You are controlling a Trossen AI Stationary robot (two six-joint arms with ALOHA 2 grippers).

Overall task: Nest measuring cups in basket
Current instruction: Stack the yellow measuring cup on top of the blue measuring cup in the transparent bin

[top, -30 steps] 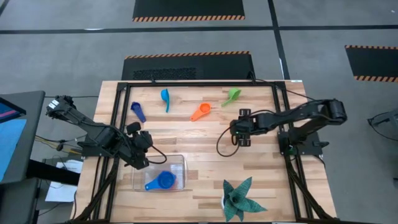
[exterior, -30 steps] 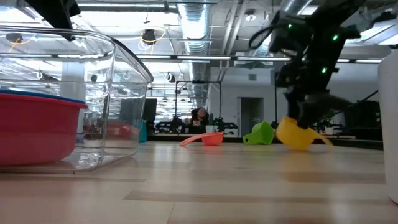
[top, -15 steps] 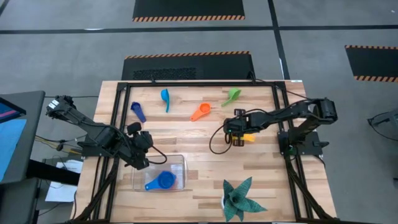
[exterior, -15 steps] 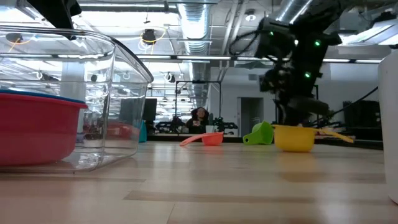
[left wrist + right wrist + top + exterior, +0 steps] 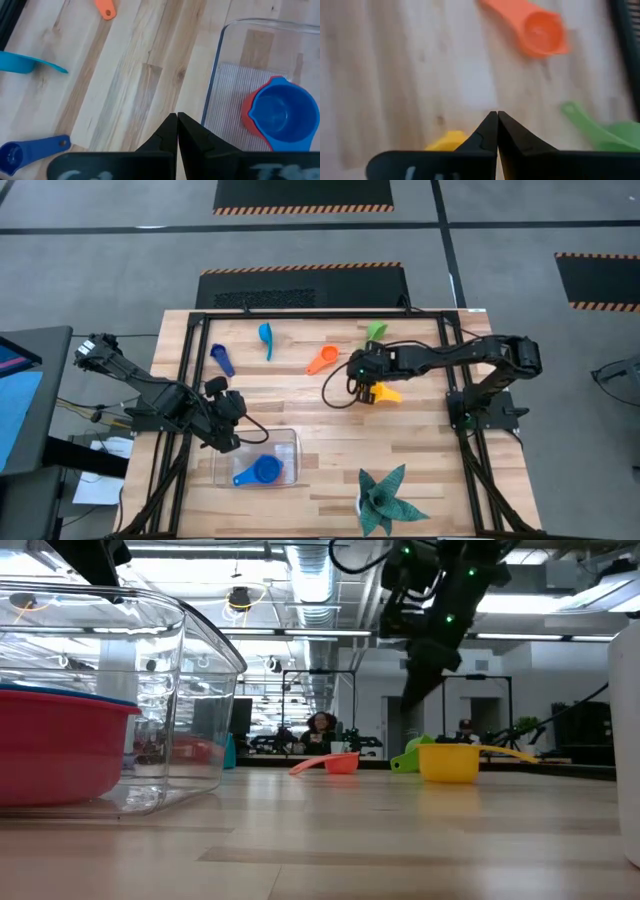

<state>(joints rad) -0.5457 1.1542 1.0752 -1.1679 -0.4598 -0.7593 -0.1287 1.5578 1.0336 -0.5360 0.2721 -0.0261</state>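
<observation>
Resting over the near-left part of the wooden surface [image 5: 300,395], the left hand [image 5: 226,420] was clenched on nothing, just beside the clear basket [image 5: 288,442]; in that basket the blue cup [image 5: 264,471] sat nested in the red cup [image 5: 248,118]; toward the far edge lay the dark blue cup [image 5: 221,359], then the light blue cup [image 5: 266,336], then the orange cup [image 5: 322,360]; further right the right hand [image 5: 357,373] hung above the surface with its fingers pressed together and empty; just beside it the yellow cup [image 5: 383,392] stood upright on the surface, apart from the fingers; behind it the green cup [image 5: 375,331] lay near the far edge; a dark green spiky plant [image 5: 385,500] stood at the near right.
</observation>
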